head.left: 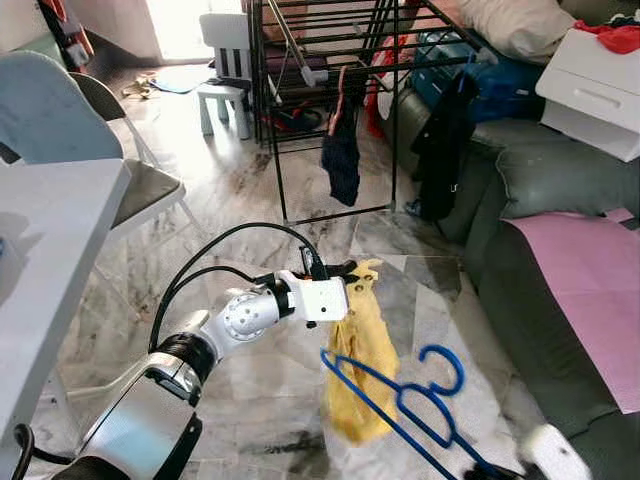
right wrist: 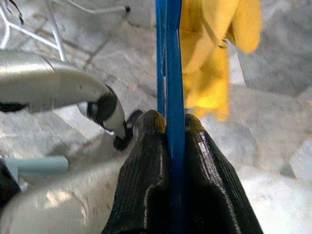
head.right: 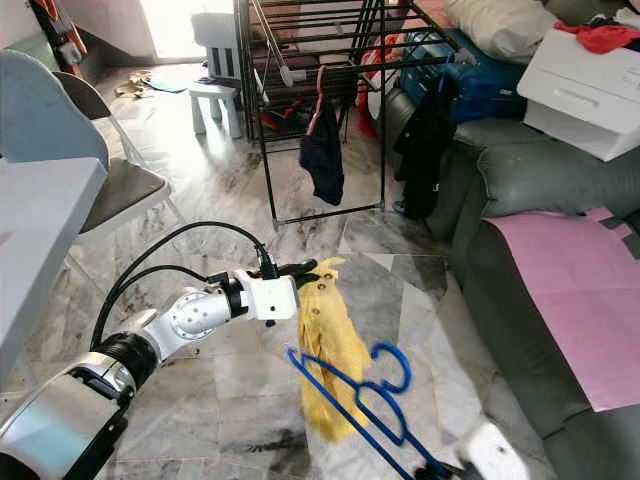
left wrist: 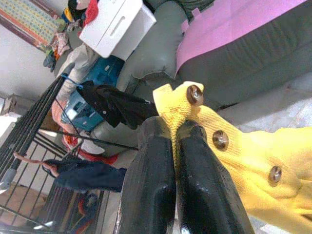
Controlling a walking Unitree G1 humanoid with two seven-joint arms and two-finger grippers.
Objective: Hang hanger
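Two tools grip: the left tool [left wrist: 175, 131] pinches the yellow garment [head.left: 362, 360], the right tool [right wrist: 168, 127] clamps the blue hanger [head.left: 400, 395] beside it.

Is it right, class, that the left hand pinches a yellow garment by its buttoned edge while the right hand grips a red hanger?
Not quite. The hanger is blue, not red, as the right wrist view shows. The rest holds: the left hand pinches the yellow garment by its buttoned edge, and the right hand grips the hanger.
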